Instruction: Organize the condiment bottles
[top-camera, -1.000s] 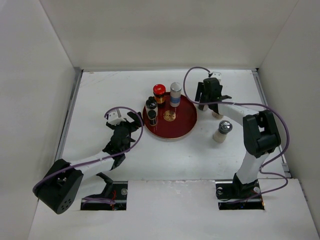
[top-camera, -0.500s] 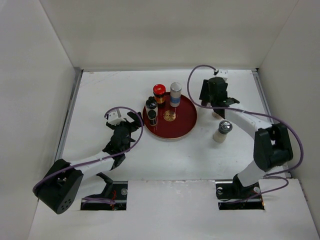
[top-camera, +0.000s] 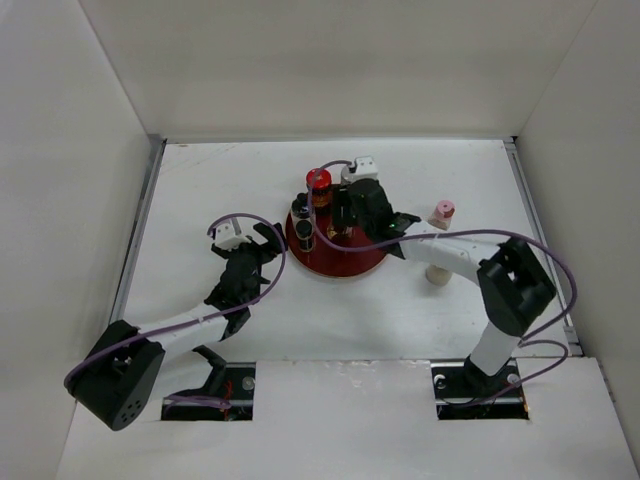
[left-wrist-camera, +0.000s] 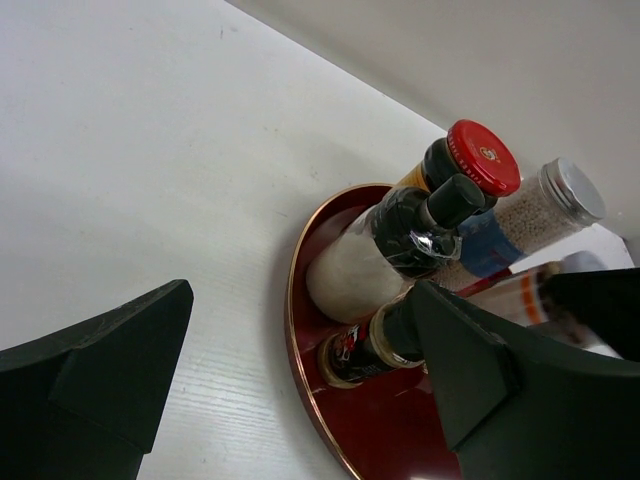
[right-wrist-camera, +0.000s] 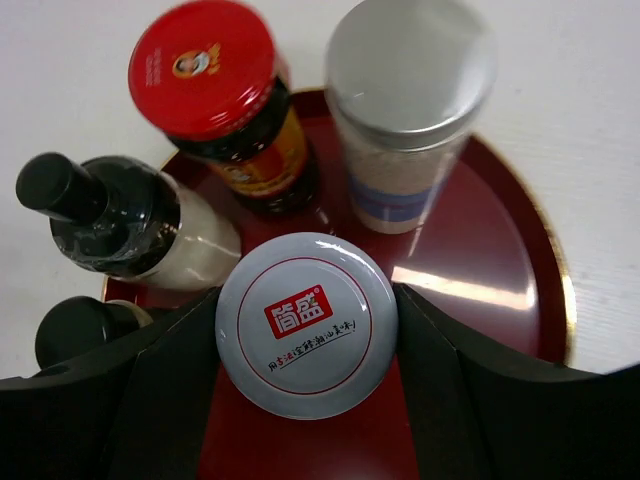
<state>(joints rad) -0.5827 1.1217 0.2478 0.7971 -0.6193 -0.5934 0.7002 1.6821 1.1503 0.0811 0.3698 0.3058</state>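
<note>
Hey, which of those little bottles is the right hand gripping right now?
The white-lidded bottle with the red logo, clamped in the right hand over the red tray; the others stand free.

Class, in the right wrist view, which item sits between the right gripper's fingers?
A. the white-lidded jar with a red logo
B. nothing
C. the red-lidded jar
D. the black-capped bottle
A: the right gripper clamps the white-lidded jar by both sides over the red tray; the red-lidded jar stands free beyond it.
</note>
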